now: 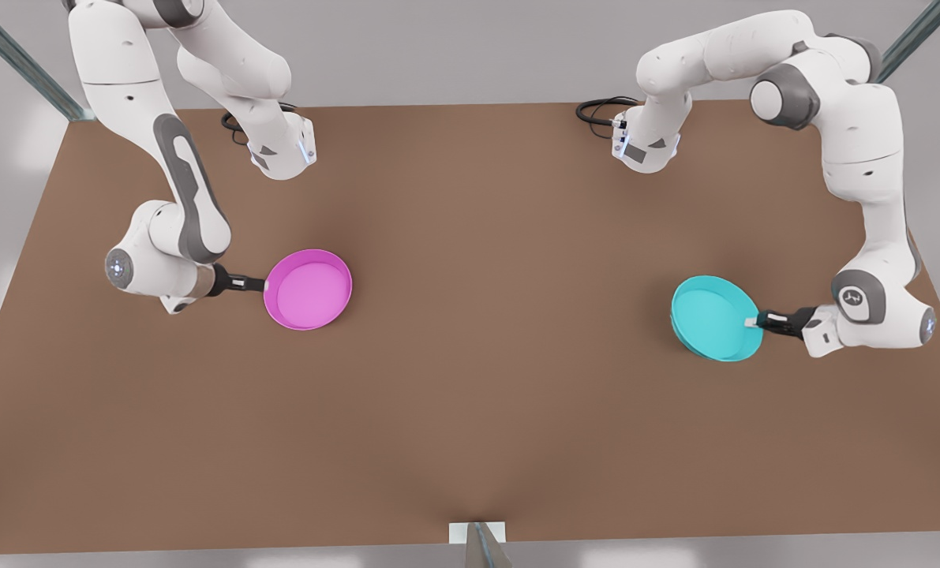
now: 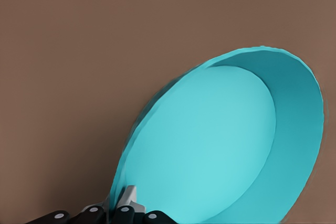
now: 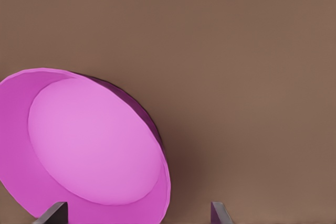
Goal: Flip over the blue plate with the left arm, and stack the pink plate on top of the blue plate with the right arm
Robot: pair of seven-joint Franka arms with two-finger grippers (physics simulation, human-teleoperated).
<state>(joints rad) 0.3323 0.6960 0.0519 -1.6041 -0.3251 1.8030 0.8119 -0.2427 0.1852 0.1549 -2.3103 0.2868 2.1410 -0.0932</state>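
The blue plate [image 1: 710, 315] is at the front view's right, tilted, with its hollow side showing. My left gripper [image 1: 754, 321] is shut on its rim on the side nearest that arm. In the left wrist view the fingers [image 2: 127, 203] pinch the blue plate [image 2: 210, 145] at its edge. The pink plate [image 1: 309, 289] lies hollow side up at the front view's left. My right gripper [image 1: 261, 284] is at its rim. The right wrist view shows that gripper [image 3: 136, 216] open, fingertips [image 3: 52, 214] wide apart, and the pink plate [image 3: 89, 145] reaching partly between them.
The brown table [image 1: 485, 379] stretches wide between the two plates. Black cables [image 1: 600, 110] lie by the arm bases at the far edge. A small white and grey bracket [image 1: 477, 540] sits at the middle of the near edge.
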